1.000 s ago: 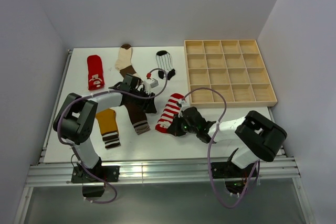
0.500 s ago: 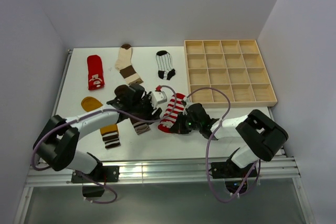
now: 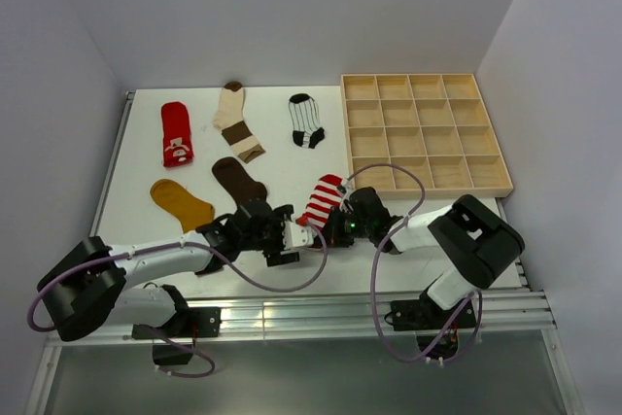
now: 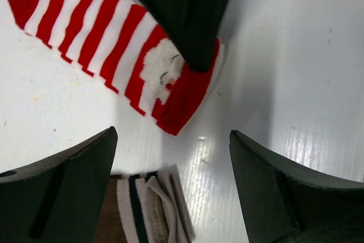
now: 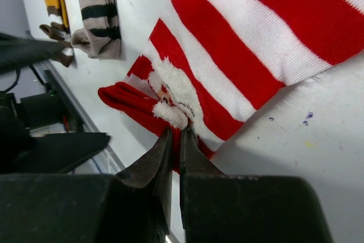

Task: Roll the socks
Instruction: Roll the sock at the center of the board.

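Red-and-white stripes mark the striped sock point(image 3: 323, 198), which lies flat on the white table point(image 3: 282, 157) just off the near-left corner of the wooden tray point(image 3: 437, 189). Its red end, which bears a small white-bearded face, points toward the arms. The right gripper point(image 5: 175, 134) has its jaws pressed together on that red end, pinching a fold of the fabric. The left gripper point(image 4: 172, 136) hovers just beside it, fingers spread wide and holding nothing, over the striped cuff of the dark brown sock point(image 4: 149, 209). The mustard sock point(image 3: 181, 203) lies farther left. Along the back of the table, each apart from the others, lie the red patterned sock point(image 3: 176, 133), the cream-and-brown sock point(image 3: 236, 116) and the white black-striped sock point(image 3: 307, 121).
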